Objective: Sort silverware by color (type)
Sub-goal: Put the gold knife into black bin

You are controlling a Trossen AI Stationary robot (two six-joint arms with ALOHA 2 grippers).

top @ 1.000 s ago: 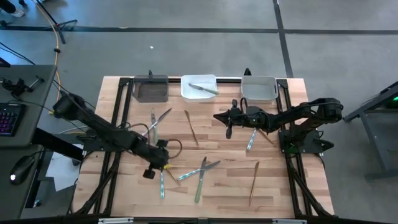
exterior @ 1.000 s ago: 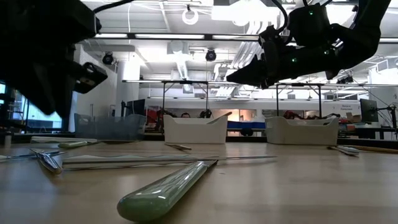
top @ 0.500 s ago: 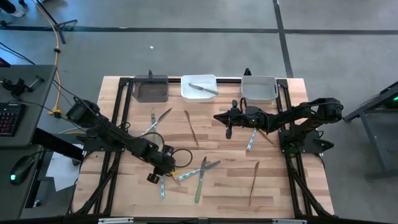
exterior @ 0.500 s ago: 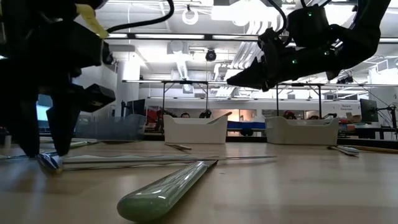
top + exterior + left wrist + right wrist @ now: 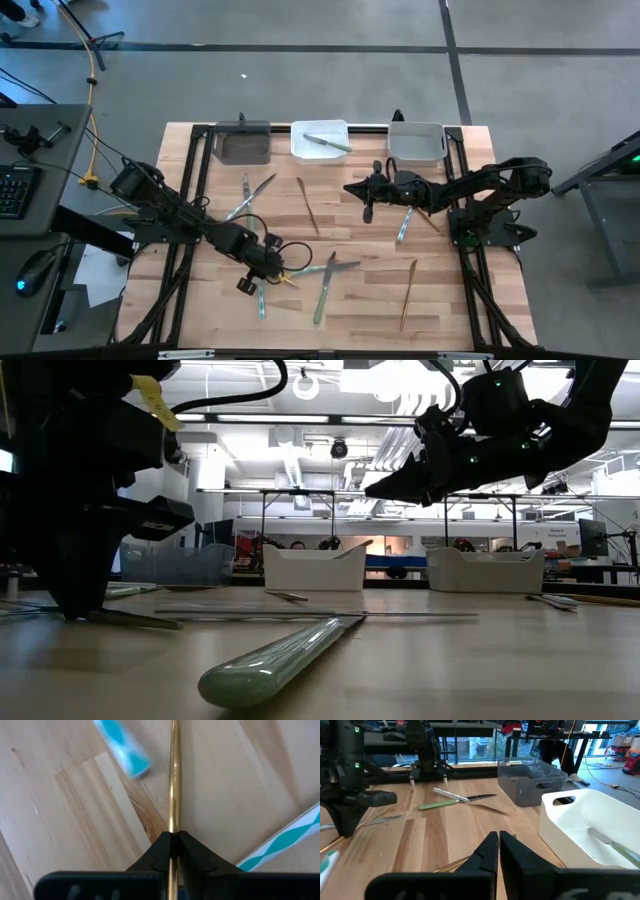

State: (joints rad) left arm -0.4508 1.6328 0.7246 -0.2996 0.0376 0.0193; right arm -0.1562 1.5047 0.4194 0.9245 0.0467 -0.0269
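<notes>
bins (image 5: 320, 142) behind silverware (image 5: 322, 290) on table (image 5: 450, 300)

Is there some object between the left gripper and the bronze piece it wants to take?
No, nothing is between them. The left gripper is shut directly on the slim bronze piece, low at the wooden table. Two blue-handled pieces lie beside it, apart from the fingers.

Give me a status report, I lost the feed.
Left claw shut on bronze utensil at table level. Right claw shut, empty, hovering mid-table. Blue-handled pieces lie close beside the grip.
</notes>
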